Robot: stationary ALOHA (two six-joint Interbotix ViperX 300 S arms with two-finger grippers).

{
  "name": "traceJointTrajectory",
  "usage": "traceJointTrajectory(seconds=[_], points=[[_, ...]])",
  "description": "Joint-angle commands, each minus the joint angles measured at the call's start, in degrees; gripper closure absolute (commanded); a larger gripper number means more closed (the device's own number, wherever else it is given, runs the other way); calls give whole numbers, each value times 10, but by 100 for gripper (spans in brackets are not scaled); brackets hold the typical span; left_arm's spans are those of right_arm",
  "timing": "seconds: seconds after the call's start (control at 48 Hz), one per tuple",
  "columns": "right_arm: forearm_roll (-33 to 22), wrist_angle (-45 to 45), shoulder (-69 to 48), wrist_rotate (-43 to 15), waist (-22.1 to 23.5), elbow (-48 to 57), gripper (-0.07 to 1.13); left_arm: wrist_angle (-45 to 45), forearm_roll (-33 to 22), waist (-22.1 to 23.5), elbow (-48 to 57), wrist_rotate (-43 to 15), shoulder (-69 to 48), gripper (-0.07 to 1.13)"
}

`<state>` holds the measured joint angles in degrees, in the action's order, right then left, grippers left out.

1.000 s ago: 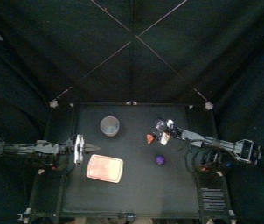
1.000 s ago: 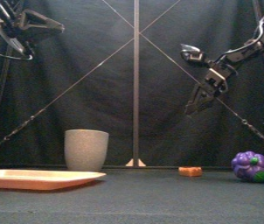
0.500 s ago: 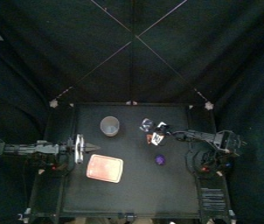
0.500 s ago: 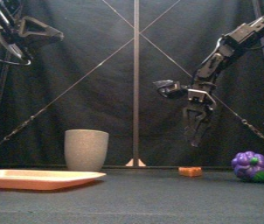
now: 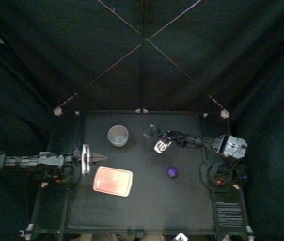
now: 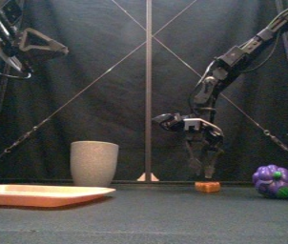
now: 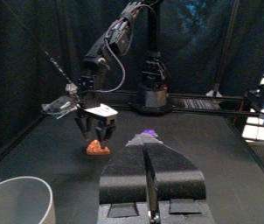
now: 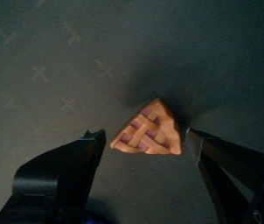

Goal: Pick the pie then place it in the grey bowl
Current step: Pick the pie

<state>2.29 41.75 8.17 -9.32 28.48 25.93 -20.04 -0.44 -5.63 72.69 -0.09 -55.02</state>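
The pie (image 6: 208, 187), a small orange lattice wedge, lies on the table right of centre; it also shows as the pie (image 8: 149, 128) and the pie (image 7: 96, 147). My right gripper (image 6: 207, 172) points straight down just above it, open, with the pie between the jaws and untouched in the right wrist view (image 8: 146, 150). From above, the right gripper (image 5: 161, 146) covers the pie. The tall grey speckled cup (image 6: 94, 162) stands upright to the left, and the cup (image 5: 118, 137) sits at the back middle. My left gripper (image 7: 152, 179) is shut and rests high at the left (image 6: 19, 43).
A pink tray (image 5: 113, 181) lies flat at the front left, also seen low as the tray (image 6: 45, 194). A purple grape bunch (image 6: 276, 181) sits right of the pie, the grapes (image 5: 172, 173) nearer the front.
My right gripper has swung left and come down from high on the right to just over the pie, jaws now pointing down. The left arm has sunk slightly.
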Motion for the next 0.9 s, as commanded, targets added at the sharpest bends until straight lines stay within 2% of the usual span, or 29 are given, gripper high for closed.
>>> traceJointTrajectory(seconds=[0.021,0.208,0.708,0.896], points=[[-39,0,-7,-25,1,-10,0,-5,1,-2,-7,-1,3,102],[-76,6,-2,-65,1,-4,0,-4,-1,-4,-4,-1,3,102],[18,-40,11,-74,4,21,0,-5,-2,-12,-2,0,3,102],[22,-57,29,-74,3,20,0,-5,-2,-13,-2,1,3,102]])
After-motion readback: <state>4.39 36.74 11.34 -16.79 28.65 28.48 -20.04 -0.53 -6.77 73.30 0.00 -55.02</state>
